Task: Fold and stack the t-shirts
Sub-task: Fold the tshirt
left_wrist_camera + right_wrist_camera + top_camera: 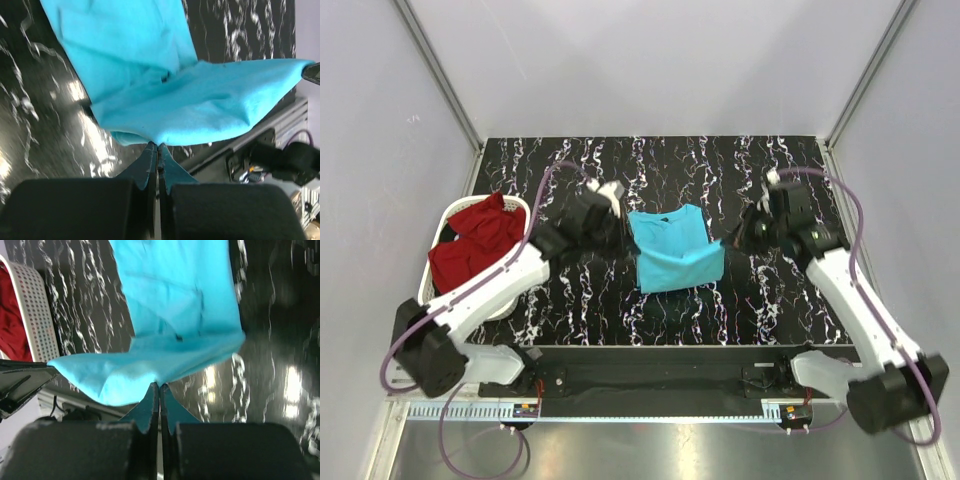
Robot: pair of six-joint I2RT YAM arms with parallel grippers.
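Both our arms reach forward. Our left gripper [157, 148] and right gripper [159, 388] each clamp the lifted edge of the turquoise-blue t-shirt [670, 250]. The shirt lies between them, its long axis running away, collar far. The dark red t-shirt [470, 240] fills the laundry basket [37, 315] left of the left gripper.

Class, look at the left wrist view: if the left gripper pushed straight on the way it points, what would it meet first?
The turquoise t-shirt: the left gripper has its jaws shut on the near edge, so going on would push straight into that raised cloth. What lies behind the cloth is hidden.
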